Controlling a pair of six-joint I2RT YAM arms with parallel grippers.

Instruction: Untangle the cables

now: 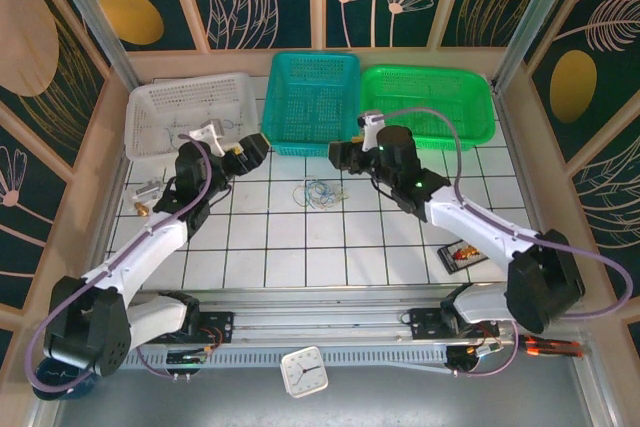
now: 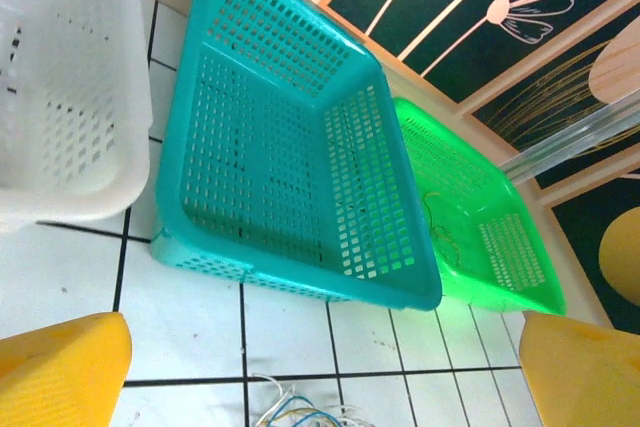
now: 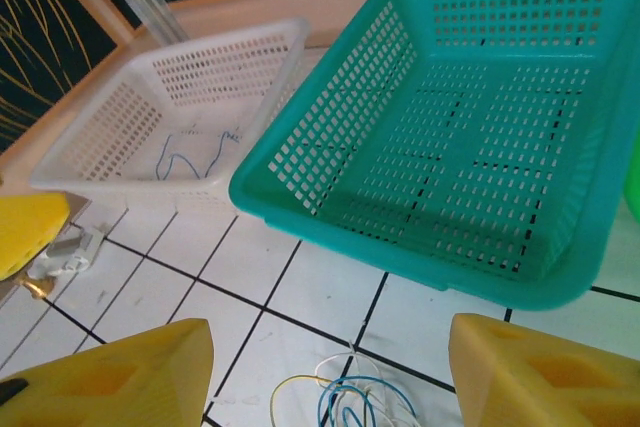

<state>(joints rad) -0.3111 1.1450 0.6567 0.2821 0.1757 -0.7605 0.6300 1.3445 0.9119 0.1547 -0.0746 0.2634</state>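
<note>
Cables (image 1: 322,192): small loose tangle on tabletop (image 1: 300,247), between both arms, just in front of teal basket (image 1: 312,97). Left jaws wide apart, empty. Right jaws apart, empty, tangle low between them.

Risks:
- thin strands slip out of pinch
- grab takes whole knot, pull tightens it
- tangle dragged against basket wall

Containers:
- white basket (image 1: 190,112): one bluish wire (image 3: 190,157)
- teal basket: looks empty
- green basket (image 1: 428,102): faint thin strand (image 2: 435,217)

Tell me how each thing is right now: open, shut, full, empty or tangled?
cables, loose tangle, not held
left gripper, open, holding nothing
right gripper, open, holding nothing
white basket, holds a bluish wire
teal basket, empty
green basket, holds a thin wire
</note>
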